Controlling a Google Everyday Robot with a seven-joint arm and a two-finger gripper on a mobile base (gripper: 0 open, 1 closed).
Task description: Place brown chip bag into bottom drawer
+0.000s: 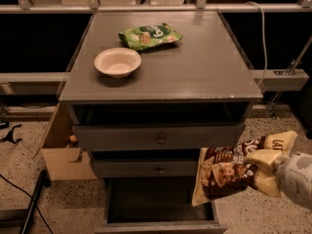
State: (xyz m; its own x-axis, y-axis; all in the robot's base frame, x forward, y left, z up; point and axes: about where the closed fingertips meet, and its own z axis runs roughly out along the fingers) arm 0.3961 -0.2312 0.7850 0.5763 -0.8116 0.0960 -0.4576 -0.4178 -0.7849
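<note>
The brown chip bag (229, 172), dark brown with cream-yellow ends and pictured chips, hangs in the air at the lower right, in front of the cabinet's right edge. My gripper (267, 165) is shut on the bag's right end, with the pale arm behind it at the frame's right edge. The bottom drawer (161, 223) is pulled open below and left of the bag, its dark inside showing. The bag's lower left corner overlaps the drawer's right side in the view.
A white bowl (117, 62) and a green bag (150, 35) lie on the grey cabinet top (204, 67). Two knobbed drawers (160, 139) sit above the open one. A cardboard box (61, 155) stands left of the cabinet. A dark cable runs across the floor at lower left.
</note>
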